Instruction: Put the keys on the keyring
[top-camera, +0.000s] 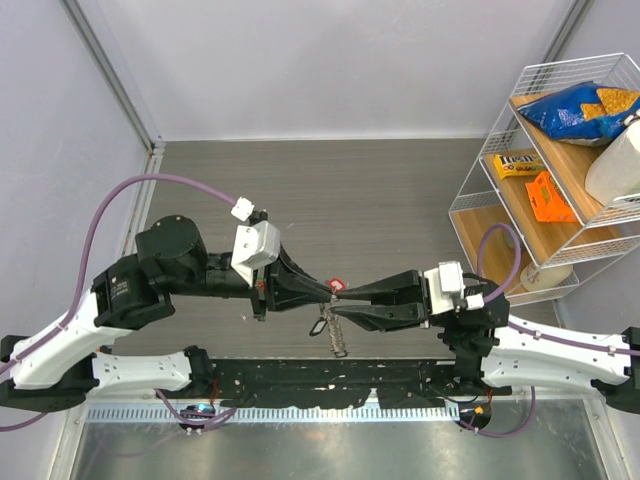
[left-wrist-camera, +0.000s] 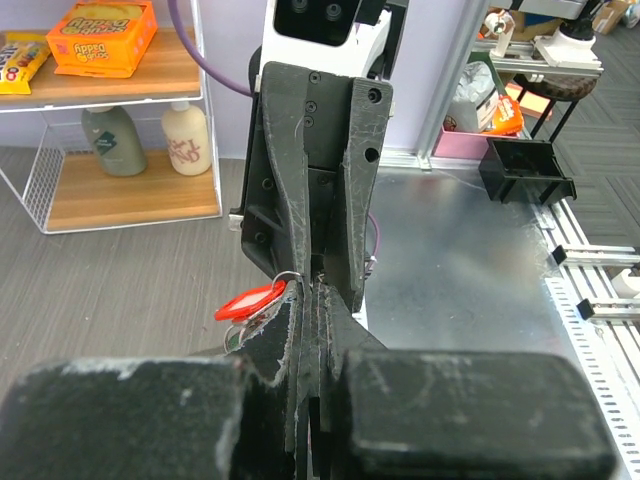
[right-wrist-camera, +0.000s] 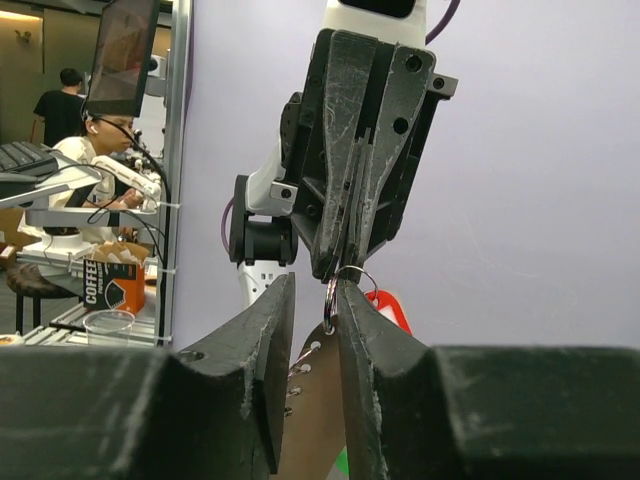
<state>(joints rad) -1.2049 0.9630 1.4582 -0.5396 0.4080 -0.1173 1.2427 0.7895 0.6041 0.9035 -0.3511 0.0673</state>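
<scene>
Keyring (right-wrist-camera: 330, 296) being held mid-air between grippers. Left gripper (left-wrist-camera: 306, 300) being clamped shut on ring wire; right gripper (right-wrist-camera: 315, 296) being held slightly parted, wire between fingers. Red tag (left-wrist-camera: 250, 301) being shown just beside ring, beaded strip (top-camera: 336, 336) dangling below.

My table (top-camera: 400, 190) is grey wood-grain. A wire rack (top-camera: 575, 165) with wooden shelves stands at its right edge, toward the far corner. The top shelf holds a blue bag (top-camera: 580, 108) and a white container (top-camera: 620, 165), the next a yellow packet (top-camera: 518, 165) and an orange box (top-camera: 551, 197), and the lowest two bottles (left-wrist-camera: 117, 140). The keyring (top-camera: 335, 330) dangles over the middle near the front edge; it doesn't touch the surface.
</scene>
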